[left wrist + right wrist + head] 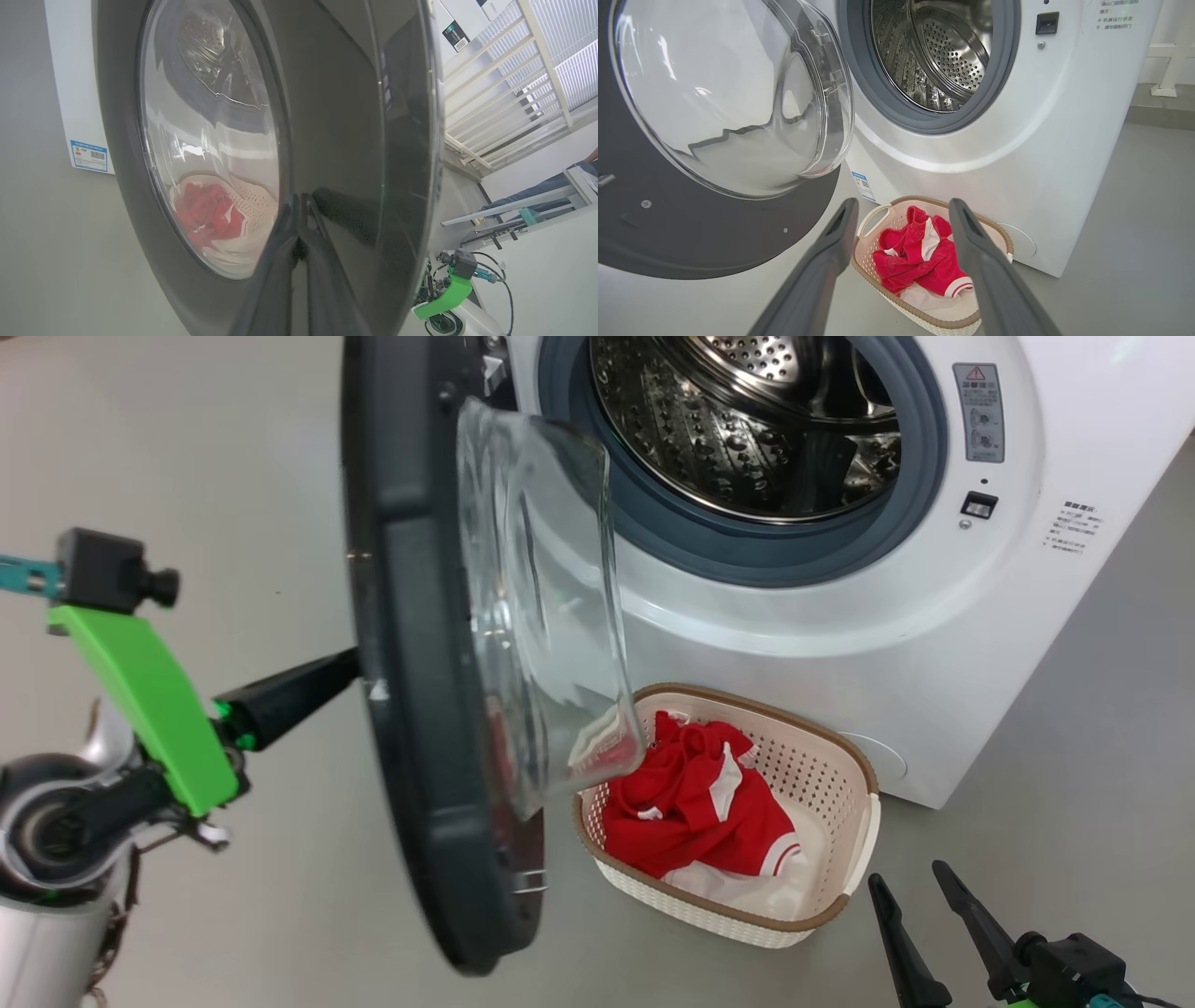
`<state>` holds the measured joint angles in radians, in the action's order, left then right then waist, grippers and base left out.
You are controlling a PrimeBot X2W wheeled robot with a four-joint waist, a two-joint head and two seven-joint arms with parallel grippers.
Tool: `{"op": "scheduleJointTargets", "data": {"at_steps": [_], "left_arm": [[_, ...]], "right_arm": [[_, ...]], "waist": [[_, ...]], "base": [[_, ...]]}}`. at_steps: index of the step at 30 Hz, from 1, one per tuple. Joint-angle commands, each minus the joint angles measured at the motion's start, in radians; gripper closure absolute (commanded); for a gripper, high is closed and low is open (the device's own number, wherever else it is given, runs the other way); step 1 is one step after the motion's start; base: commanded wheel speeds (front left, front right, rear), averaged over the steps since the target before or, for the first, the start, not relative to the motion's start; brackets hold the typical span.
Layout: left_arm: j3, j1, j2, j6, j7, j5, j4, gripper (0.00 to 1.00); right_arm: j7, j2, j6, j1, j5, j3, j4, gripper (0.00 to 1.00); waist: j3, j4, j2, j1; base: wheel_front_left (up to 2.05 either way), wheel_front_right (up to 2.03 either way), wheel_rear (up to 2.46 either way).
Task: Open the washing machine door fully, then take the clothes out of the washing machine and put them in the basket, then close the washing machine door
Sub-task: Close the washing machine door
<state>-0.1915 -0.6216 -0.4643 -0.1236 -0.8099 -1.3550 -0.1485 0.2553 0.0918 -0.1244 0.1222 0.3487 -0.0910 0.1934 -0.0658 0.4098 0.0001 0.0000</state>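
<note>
Right wrist view is showing the right gripper (903, 205), fingers spread, hanging near the clothes (920, 261) lying in the basket (865, 263), while the left gripper (299, 199), fingers together, is seemingly touching the outer face of the washing machine door (336, 116).

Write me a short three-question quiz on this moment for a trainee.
1. Pick one: the red clothes lie A) in the drum, B) in the basket, C) on the floor.
2. Fill in: the shut left gripper has its fingertips against the glossy outer face of the ____.
3. True or false: the right gripper is open and holds nothing.
Key: 1 B; 2 door; 3 true.
</note>
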Motion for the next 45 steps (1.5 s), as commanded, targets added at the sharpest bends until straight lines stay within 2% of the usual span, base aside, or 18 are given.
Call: {"op": "scheduleJointTargets", "data": {"at_steps": [1, 5, 10, 22, 25, 26, 29, 30, 32, 33, 34, 37, 45], "left_arm": [[0.019, -0.042, -0.027, -0.007, 0.016, -0.018, 0.05, 1.0], [-0.031, -0.045, -0.019, -0.007, 0.065, -0.017, 0.084, 1.0], [-0.053, -0.036, -0.034, -0.007, 0.117, -0.008, 0.089, 1.0], [-0.066, 0.094, -0.058, -0.007, 0.328, 0.049, 0.01, 0.99], [-0.077, 0.139, -0.066, -0.007, 0.378, 0.067, -0.008, 0.82], [-0.077, 0.152, -0.066, -0.007, 0.394, 0.068, -0.014, 0.73], [-0.084, 0.195, -0.07, -0.007, 0.44, 0.076, -0.034, 0.6], [-0.084, 0.195, -0.07, -0.007, 0.44, 0.076, -0.034, 0.6], [-0.088, 0.234, -0.067, -0.007, 0.481, 0.069, -0.052, 0.44], [-0.088, 0.234, -0.067, -0.007, 0.481, 0.069, -0.052, 0.44], [-0.088, 0.246, -0.066, -0.007, 0.499, 0.069, -0.059, 0.24], [-0.089, 0.288, -0.061, -0.007, 0.545, 0.052, -0.075, 0.02], [-0.083, 0.365, -0.051, -0.007, 0.669, 0.015, -0.127, 0.0]], "right_arm": [[0.006, 0.008, -0.006, -0.03, -0.005, -0.022, -0.025, 0.0], [0.006, 0.008, -0.006, -0.03, -0.005, -0.021, -0.026, 0.0], [0.006, 0.006, -0.006, -0.031, -0.005, -0.02, -0.023, 0.0], [0.006, 0.0, -0.006, -0.011, 0.001, -0.033, -0.019, 0.0], [0.006, 0.0, -0.006, -0.006, 0.001, -0.037, -0.02, 0.0], [0.006, 0.001, -0.006, -0.005, 0.001, -0.039, -0.021, 0.0], [0.006, 0.005, -0.006, -0.001, 0.001, -0.041, -0.021, 0.0], [0.006, 0.005, -0.006, -0.001, 0.001, -0.041, -0.021, 0.0], [0.006, 0.009, -0.006, 0.001, 0.001, -0.042, -0.022, 0.0], [0.006, 0.009, -0.006, 0.001, 0.001, -0.042, -0.022, 0.0], [0.006, 0.009, -0.006, 0.001, 0.001, -0.043, -0.022, 0.0], [0.006, 0.01, -0.006, 0.002, 0.001, -0.044, -0.022, 0.0], [0.006, 0.014, -0.006, -0.002, -0.002, -0.044, -0.024, 0.0]], "waist": [[-0.004, -0.007, -0.0001, 0.0], [-0.007, -0.014, -0.0001, 0.0], [-0.004, -0.019, -0.0001, 0.0], [0.046, -0.015, -0.0001, 0.0], [0.057, -0.01, -0.0001, 0.0], [0.06, -0.008, -0.0001, 0.0], [0.067, -0.001, -0.0001, 0.0], [0.067, -0.001, -0.0001, 0.0], [0.069, 0.007, -0.0001, 0.0], [0.069, 0.007, -0.0001, 0.0], [0.071, 0.008, -0.0001, 0.0], [0.072, 0.011, -0.0001, 0.0], [0.056, 0.013, -0.0001, 0.0]], "base": [[0.0, 0.0, 0.0], [0.0, 0.0, 0.0], [0.0, 0.0, 0.0], [0.0, 0.0, 0.0], [0.0, 0.0, 0.0], [0.0, 0.0, 0.0], [0.0, 0.0, 0.0], [0.0, 0.0, 0.0], [0.0, 0.0, 0.0], [0.0, 0.0, 0.0], [0.0, 0.0, 0.0], [0.0, 0.0, 0.0], [0.0, 0.0, 0.0]]}}
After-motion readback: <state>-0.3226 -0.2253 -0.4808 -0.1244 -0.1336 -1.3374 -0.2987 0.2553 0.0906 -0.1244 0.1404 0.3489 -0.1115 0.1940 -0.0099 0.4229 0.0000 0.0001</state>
